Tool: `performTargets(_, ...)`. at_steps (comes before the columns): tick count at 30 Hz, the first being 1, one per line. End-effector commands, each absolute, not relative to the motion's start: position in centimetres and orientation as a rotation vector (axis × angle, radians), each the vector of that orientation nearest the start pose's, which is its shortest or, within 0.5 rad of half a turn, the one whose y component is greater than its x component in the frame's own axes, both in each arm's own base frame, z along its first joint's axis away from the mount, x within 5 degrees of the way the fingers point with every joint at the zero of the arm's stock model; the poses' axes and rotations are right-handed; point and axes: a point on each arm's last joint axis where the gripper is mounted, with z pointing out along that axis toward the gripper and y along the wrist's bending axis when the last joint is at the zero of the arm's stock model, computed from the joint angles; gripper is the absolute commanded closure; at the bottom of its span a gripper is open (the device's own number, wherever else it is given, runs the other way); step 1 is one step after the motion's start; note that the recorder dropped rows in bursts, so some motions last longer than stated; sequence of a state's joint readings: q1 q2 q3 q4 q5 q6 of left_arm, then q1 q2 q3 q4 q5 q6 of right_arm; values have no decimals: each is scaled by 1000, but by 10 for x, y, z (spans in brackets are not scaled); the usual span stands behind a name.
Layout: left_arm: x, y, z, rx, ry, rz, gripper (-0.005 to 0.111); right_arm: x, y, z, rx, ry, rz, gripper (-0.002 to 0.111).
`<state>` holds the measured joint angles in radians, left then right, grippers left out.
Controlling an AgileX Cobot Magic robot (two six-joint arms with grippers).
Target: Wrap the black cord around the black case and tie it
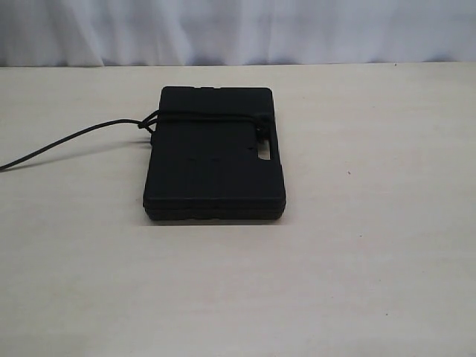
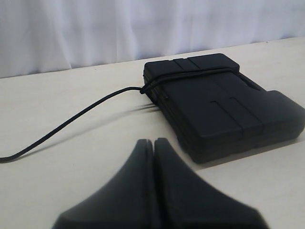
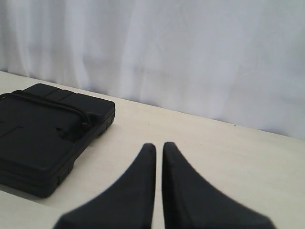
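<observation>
Wrap looks done, we judge: black cord (image 1: pixel 74 137) loops the 12 o'clock end of the black case (image 1: pixel 214 175) at the centre of the table (image 1: pixel 387 282), seemingly knotted, tail trailing toward 9 o'clock. Left gripper (image 2: pixel 153 143) and right gripper (image 3: pixel 158 148) pinched closed, empty, clear of it.

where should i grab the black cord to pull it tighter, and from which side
Grip the black cord on its loose tail, where it runs alone over the table left of the black case. Come straight down with the jaws across the strand: it is thin and raised off the surface toward the case, and the wrapped part hugs the case. The left gripper, now shut, is probably nearest.
</observation>
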<state>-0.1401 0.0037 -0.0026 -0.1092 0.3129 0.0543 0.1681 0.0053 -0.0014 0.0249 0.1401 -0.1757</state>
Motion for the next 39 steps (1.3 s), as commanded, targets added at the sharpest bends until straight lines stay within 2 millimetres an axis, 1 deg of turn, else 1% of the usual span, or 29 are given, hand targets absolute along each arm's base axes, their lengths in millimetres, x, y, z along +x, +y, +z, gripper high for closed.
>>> performTargets(1,53,-10,186,101,1787,-163,107,56,9,201,-263,1594,4,104)
performTargets(5,53,-10,184,104,1809,-164,107,55,9,198,-267,1631,6,104)
performTargets(13,53,-10,184,103,1803,-164,107,55,9,198,-268,1633,6,104)
performTargets(18,54,-7,184,117,1800,-78,107,55,9,198,-266,1631,4,104)
performTargets(22,54,-4,184,62,1802,-38,107,55,9,198,-267,1633,4,104)
performTargets(24,54,-2,184,33,1803,-15,107,55,9,197,-294,1633,-31,104)
performTargets(28,54,1,184,-24,1803,30,107,54,6,188,-342,1733,-89,104)
performTargets(31,54,3,184,-43,1803,45,107,53,4,181,-335,1809,-114,104)
performTargets(39,54,3,184,-43,1803,50,107,53,3,181,-317,1812,-130,104)
